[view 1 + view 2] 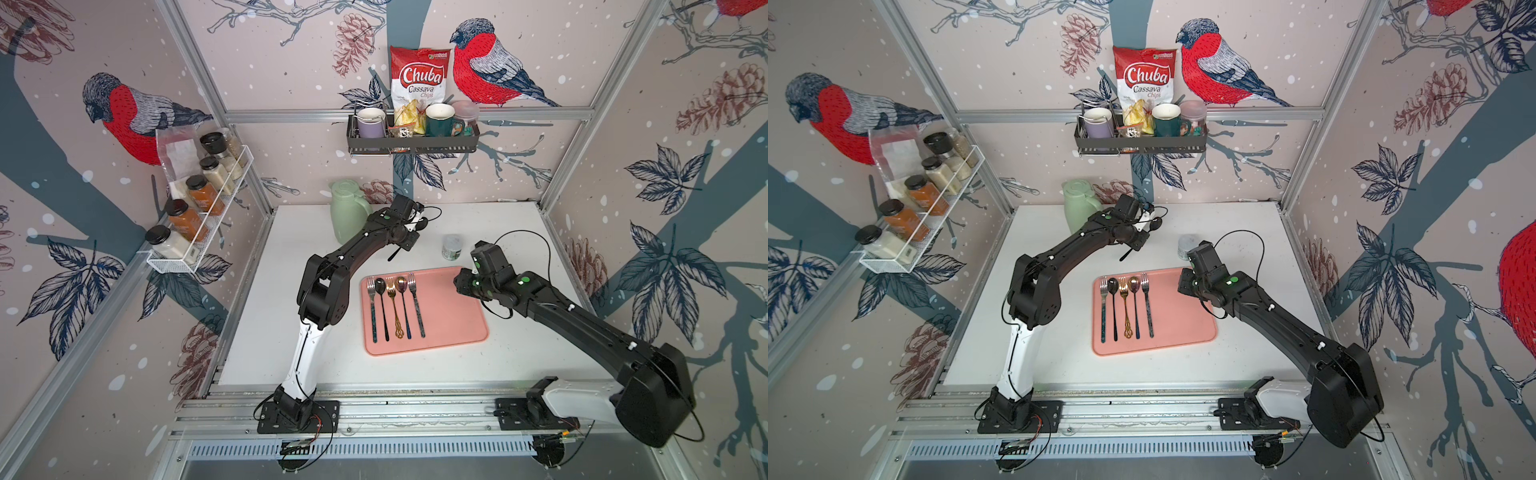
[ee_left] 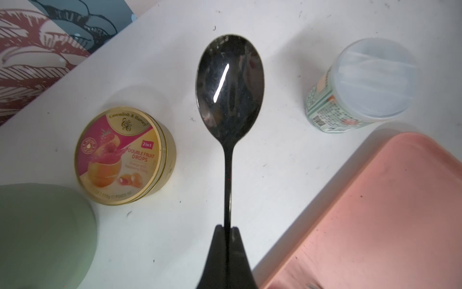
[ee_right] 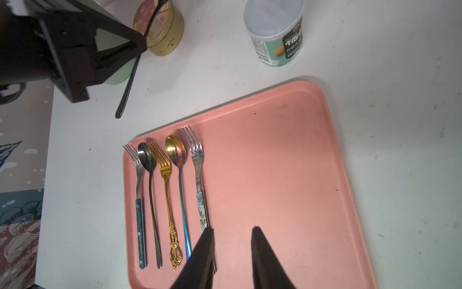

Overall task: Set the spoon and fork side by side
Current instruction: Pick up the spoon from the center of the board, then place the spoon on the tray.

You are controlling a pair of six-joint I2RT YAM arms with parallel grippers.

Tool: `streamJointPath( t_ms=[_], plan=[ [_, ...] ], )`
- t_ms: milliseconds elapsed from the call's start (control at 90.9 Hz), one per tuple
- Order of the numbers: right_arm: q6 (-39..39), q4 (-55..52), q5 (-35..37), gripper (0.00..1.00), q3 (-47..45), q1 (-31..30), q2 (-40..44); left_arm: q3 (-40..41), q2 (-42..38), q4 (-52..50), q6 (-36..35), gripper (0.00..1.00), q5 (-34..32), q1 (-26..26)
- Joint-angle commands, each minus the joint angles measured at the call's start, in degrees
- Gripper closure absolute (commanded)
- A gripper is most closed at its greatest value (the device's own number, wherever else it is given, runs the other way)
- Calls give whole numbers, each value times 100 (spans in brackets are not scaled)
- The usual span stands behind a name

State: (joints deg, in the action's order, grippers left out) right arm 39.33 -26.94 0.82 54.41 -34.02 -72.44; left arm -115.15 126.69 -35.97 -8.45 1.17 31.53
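My left gripper (image 2: 227, 227) is shut on the thin handle of a black spoon (image 2: 229, 85), bowl pointing away, held above the white table beside the green jug. In both top views this spoon (image 1: 422, 224) sticks out of the left gripper (image 1: 411, 226), and its handle end (image 3: 126, 87) shows in the right wrist view. On the left part of the pink tray (image 1: 449, 316) lie several forks and spoons in a parallel row, the silver fork (image 3: 197, 160) rightmost. My right gripper (image 3: 233, 229) hovers open over the tray beside that fork's handle, with nothing between its fingers.
A round candy tin (image 2: 125, 155) and a lidded cup (image 2: 362, 85) stand on the table behind the tray. The green jug (image 1: 349, 212) is at the back left. A spice rack (image 1: 199, 199) and a shelf of mugs (image 1: 411, 133) hang on the walls.
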Motion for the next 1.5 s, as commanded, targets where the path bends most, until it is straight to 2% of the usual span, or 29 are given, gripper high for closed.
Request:
streamJointPath(
  t_ms=[0,330,484,616,825,1068,1266,1486],
  plan=[
    [356,237,-304,72,-149,184,113,125,-431,-221,320,100,-274,88],
    [905,902,-956,73,-868,844,1003,1895,-2105,414,1540,100,-160,602],
    [1103,1390,-1318,65,-1092,904,1344,3006,-2937,1088,2076,100,170,805],
    [1542,2021,-1625,65,-1318,882,1438,3760,-3510,1535,2491,100,270,988],
    [2051,2755,-1545,65,-1452,520,1258,5316,-4364,2809,3389,99,423,1254],
    [2144,3225,-1268,60,-1212,-245,710,6425,-5011,3722,4032,99,132,1602],
    [2292,3606,-1134,60,-1151,-602,263,6955,-5300,4306,4378,99,88,1687],
    [2245,3655,-1161,63,-907,-870,-168,7113,-5279,4542,4571,99,58,1695]
  ],
)
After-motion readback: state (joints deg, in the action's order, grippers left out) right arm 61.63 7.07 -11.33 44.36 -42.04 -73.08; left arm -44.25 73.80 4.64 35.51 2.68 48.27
